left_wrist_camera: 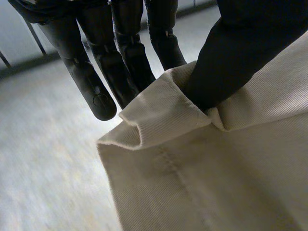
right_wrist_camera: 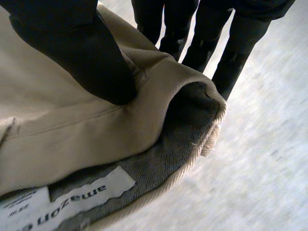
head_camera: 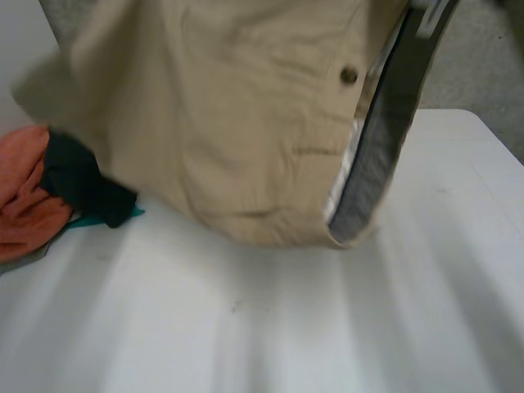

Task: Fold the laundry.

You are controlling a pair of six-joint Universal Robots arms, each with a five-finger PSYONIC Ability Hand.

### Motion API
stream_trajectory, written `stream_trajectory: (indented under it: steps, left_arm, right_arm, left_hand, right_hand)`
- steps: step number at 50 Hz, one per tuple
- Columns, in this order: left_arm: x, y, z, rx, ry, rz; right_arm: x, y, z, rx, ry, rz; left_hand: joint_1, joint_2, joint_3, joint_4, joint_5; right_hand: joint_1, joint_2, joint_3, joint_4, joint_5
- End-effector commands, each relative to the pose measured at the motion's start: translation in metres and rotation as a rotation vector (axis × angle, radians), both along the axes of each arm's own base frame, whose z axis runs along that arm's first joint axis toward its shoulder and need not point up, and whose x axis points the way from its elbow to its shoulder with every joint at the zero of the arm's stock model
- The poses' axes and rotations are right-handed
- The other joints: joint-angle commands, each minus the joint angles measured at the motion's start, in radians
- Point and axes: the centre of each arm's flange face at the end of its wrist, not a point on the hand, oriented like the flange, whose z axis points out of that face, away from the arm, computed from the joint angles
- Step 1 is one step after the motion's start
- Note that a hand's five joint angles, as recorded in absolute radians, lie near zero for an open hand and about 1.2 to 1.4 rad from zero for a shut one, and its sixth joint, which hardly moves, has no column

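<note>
Beige garment [head_camera: 246,123] hangs over the table [head_camera: 344,327]: left hand [left_wrist_camera: 231,62] pinches a hem corner, right hand [right_wrist_camera: 82,53] pinches the waistband (thumb vs fingers each). No fold yet, w/ laundry pile [head_camera: 33,196] waiting beside it

Beige trousers [head_camera: 229,123], grey lining [head_camera: 377,155], orange cloth [head_camera: 24,196]

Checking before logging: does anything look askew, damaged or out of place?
Nothing damaged. The beige cotton garment hangs over the white table, pinched by the left hand at a hem corner and the right hand at its waistband, where grey lining gapes outward. A crumpled orange cloth and a dark cloth lie beside it.
</note>
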Motion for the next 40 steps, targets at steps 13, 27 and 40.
stream_trajectory:
  steps: [13, 27, 40]
  left_arm:
    - [-0.085, -0.132, -0.277, 0.345, -0.248, -0.095]
    - [-0.084, -0.090, -0.190, 0.186, -0.228, 0.039]
    - [-0.042, 0.050, -0.216, 0.339, -0.544, 0.083]
  right_arm:
    - [0.042, -0.150, -0.227, 0.342, 0.064, -0.061]
    - [0.029, -0.121, -0.142, 0.162, 0.076, -0.101]
    - [-0.013, -0.018, -0.177, 0.553, 0.364, 0.043]
  left_hand:
    - [-0.609, -0.660, -0.654, -0.665, -0.619]
    - [-0.970, -1.021, -1.014, -1.025, -0.979]
    - [-0.644, -0.695, -0.688, -0.699, -0.653]
  right_hand:
    - [-0.845, -0.904, -0.916, -0.924, -0.906]
    - [-0.942, -1.001, -1.013, -1.021, -1.003]
    - [-0.879, -0.938, -0.951, -0.958, -0.941]
